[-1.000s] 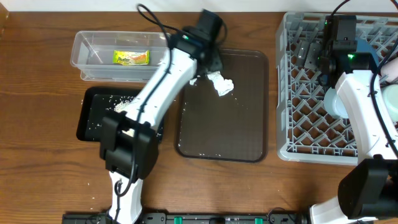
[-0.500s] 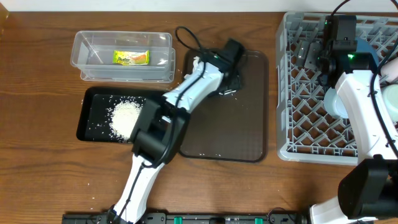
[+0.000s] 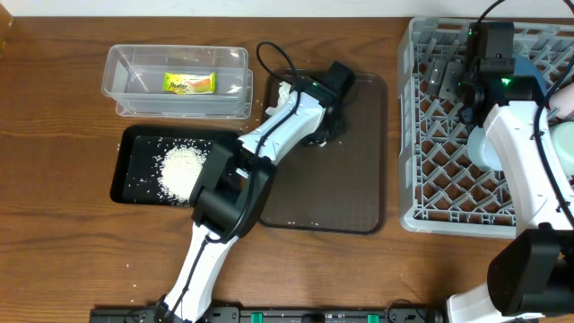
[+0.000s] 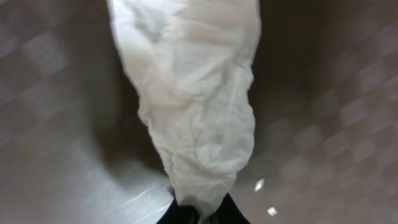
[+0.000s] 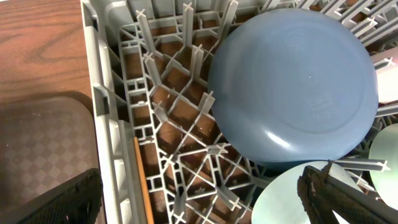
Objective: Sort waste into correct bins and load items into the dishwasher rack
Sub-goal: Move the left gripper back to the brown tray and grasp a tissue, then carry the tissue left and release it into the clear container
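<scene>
In the left wrist view a crumpled white tissue (image 4: 193, 99) hangs over the brown serving tray (image 4: 56, 155). My left gripper (image 4: 200, 218) is shut on its lower end. From overhead, the left gripper (image 3: 325, 131) sits low over the tray's upper middle and covers the tissue. My right gripper (image 5: 199, 208) hovers open over the grey dishwasher rack (image 5: 106, 124), holding nothing. Below it are a light blue bowl (image 5: 292, 87), a mint-green bowl (image 5: 292, 199) and a thin wooden stick (image 5: 143, 180). White rice (image 3: 179, 170) lies in the black tray (image 3: 130, 144). The snack wrapper (image 3: 188, 82) lies in the clear tub (image 3: 117, 76).
The brown serving tray (image 3: 359, 197) lies between the bins and the rack (image 3: 421, 215), with a few rice grains (image 4: 259, 184) on it. A dark blue dish (image 3: 538, 85) and a pale pink cup (image 3: 565, 100) stand at the rack's far right. Stray grains dot the wood near the left arm's base.
The left arm swung right from the tray's top left corner onto the tissue and its jaws closed on it. The right arm has not moved.
</scene>
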Controlling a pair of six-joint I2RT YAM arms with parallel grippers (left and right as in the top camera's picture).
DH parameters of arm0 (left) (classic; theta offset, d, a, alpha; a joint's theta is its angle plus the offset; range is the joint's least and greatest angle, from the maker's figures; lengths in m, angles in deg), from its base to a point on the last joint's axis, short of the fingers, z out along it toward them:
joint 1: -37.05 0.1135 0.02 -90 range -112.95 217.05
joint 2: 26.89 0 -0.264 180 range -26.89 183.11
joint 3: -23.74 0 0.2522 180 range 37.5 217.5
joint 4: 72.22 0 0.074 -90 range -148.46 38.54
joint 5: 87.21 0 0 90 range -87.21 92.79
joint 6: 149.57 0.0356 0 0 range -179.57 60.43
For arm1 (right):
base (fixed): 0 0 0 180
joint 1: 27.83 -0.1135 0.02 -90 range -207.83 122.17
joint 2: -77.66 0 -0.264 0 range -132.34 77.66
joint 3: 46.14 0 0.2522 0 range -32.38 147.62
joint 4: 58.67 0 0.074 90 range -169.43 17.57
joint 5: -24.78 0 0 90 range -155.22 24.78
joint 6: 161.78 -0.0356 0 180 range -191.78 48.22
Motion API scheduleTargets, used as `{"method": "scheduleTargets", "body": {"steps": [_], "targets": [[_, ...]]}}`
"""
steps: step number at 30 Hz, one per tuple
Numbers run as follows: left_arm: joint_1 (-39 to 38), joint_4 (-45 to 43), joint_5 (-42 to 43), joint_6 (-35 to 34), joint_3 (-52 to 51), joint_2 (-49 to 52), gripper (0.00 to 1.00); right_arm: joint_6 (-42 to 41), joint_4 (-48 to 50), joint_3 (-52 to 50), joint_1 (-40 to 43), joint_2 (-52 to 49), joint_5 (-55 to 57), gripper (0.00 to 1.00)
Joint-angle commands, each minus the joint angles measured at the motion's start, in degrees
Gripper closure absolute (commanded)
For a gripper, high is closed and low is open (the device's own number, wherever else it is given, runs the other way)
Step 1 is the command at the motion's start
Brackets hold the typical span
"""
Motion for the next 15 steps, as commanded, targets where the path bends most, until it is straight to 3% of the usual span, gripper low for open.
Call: {"method": "scheduleTargets", "body": {"steps": [1,9,15], "targets": [[0.3,1.3,-4.7,0.3,-0.4,-6.5,0.94,-0.9,-0.1,0.1,-0.5,0.4,0.5,0.01],[0.6,1.6,-20.1,0.2,-0.4,-19.9,0.94,-0.9,-0.1,0.1,-0.5,0.4,0.5,0.01],[4.7,1.4,-22.9,-0.4,-0.4,-22.2,0.93,-0.9,-0.1,0.1,-0.5,0.4,0.5,0.01]]}}
